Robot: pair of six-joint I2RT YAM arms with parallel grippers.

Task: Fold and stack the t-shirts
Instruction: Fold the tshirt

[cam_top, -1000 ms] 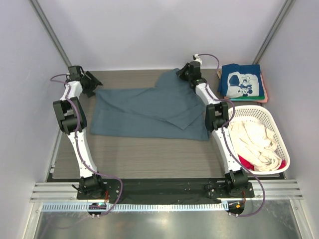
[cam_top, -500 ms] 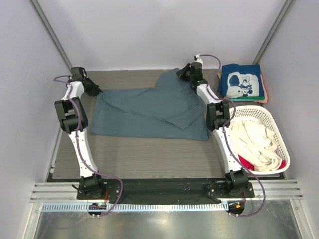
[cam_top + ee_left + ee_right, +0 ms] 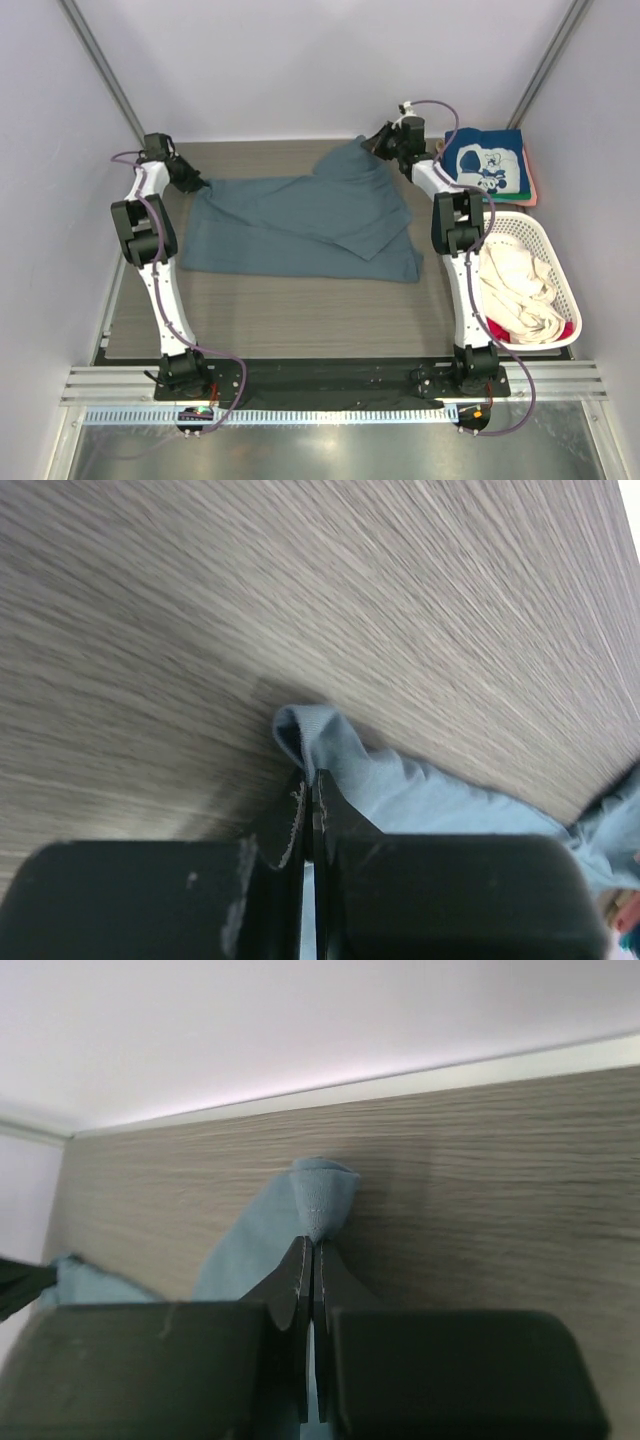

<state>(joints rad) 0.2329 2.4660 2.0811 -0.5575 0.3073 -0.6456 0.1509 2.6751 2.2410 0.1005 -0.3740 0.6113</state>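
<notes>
White arms, black joints and tools, purple cables.

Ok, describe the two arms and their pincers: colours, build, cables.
The left arm and right arm have white links between chunky black joints; a purple-grey cable loops along each from a black base. The left pincer and right pincer are matt black and blocky, tapering to thin tips; the left one shows pale scuffs.
</notes>
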